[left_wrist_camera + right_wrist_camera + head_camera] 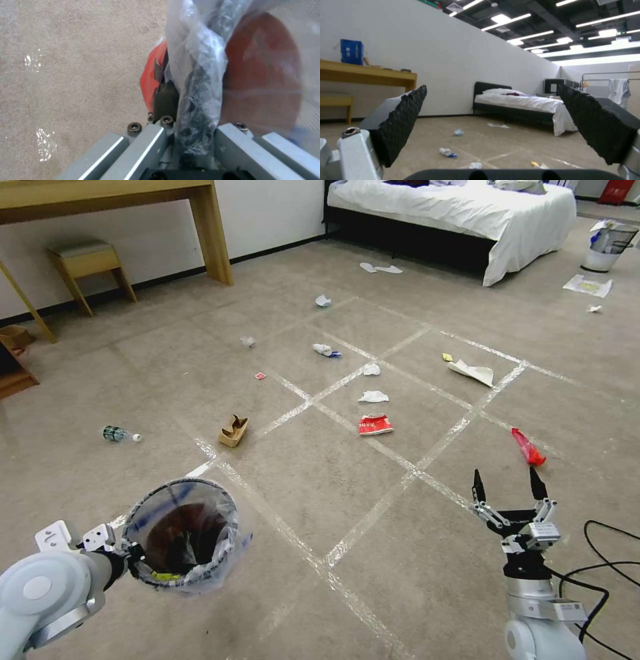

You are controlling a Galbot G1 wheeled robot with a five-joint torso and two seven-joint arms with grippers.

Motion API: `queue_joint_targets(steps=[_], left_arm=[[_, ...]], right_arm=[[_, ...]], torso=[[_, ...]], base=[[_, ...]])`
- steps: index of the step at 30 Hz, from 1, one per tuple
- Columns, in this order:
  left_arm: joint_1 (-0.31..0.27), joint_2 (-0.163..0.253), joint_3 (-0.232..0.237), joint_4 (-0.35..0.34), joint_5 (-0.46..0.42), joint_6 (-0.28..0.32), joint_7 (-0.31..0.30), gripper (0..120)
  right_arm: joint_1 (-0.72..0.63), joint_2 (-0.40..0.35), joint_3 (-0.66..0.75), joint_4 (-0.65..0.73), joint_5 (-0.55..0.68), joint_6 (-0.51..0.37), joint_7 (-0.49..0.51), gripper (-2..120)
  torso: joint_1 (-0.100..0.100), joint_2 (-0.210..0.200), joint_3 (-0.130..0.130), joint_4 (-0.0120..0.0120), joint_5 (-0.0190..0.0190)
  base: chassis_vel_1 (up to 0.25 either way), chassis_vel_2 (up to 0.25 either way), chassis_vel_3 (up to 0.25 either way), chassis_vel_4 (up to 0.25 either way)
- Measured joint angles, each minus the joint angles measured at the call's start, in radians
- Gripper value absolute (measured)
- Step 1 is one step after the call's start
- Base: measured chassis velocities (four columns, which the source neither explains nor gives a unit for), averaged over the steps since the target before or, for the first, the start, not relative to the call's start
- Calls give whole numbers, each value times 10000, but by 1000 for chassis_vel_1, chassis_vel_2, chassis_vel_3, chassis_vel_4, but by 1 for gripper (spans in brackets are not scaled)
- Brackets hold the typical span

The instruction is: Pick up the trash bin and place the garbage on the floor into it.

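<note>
Bin-carrying is going on in the head view: the left gripper (117,557) is clamping the rim of the trash bin (181,533) at seven o'clock, while the right gripper (508,488) is waiting spread and empty at five o'clock, garbage such as the crushed cup (375,425) lying ahead on the floor (320,480). Left wrist view: the fingers are pinching rim and liner; keeping it level looks wise. Right wrist view: pads (403,120) are gaping apart, facing the litter.

head: high, looking forward and down across the floor (320,500) toward the bed (467,213) | left wrist: pressed close against the trash bin (263,75), facing down | right wrist: low, level, facing bed (526,105); shared with head
</note>
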Motion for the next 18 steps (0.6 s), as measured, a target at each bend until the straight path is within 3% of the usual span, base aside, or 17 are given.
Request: queue_joint_targets(steps=[10,18], left_arm=[[-96,-132,41,134,-32,-53,-46,0],[-136,-276,109,229,43,-79,-36,0]], right_arm=[[-22,-4,-19,-78,-104,54,-13,100],[-25,-46,-24,-138,-83,97,-29,100]], torso=[[-1,0,0,0,0],[1,0,0,0,1]], base=[[-5,0,4,-2],[-76,81,71,-62]])
